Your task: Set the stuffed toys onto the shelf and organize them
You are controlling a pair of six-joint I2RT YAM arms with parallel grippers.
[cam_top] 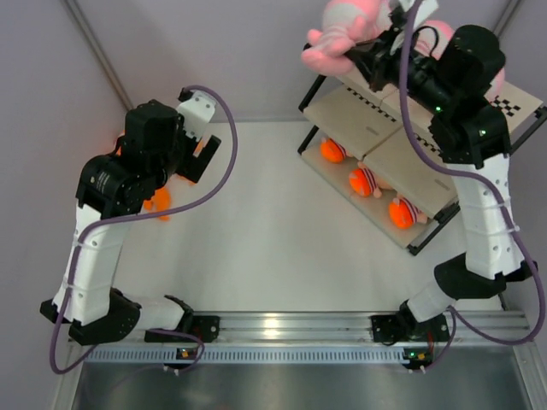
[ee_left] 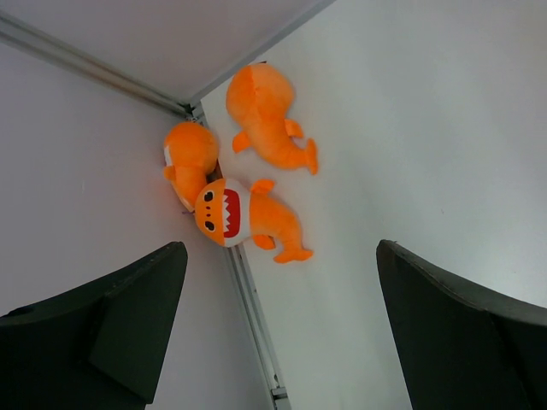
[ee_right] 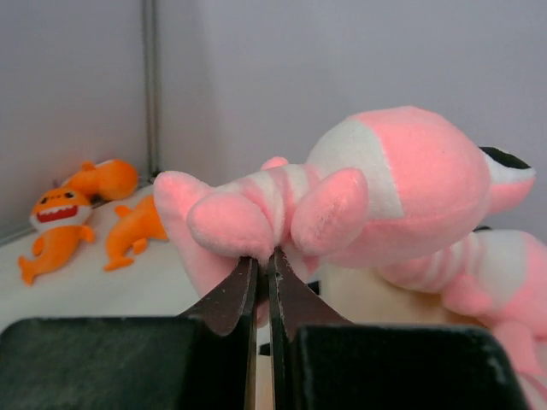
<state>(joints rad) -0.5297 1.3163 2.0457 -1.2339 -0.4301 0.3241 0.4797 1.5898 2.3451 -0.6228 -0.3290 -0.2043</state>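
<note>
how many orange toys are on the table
3 orange toys, clustered in the far left corner: one showing its teeth, one by the wall behind it, one lying just beyond. The left arm could hide others in the top view.

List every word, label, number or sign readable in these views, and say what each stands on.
Readable text: none in any view.
Small dark mark on a cream board of the black-framed three-tier shelf: too small to read.
Black checkered strips on that shelf: pattern only, no characters.
Orange plush creatures and pink striped plush figure: no lettering shows.
</note>
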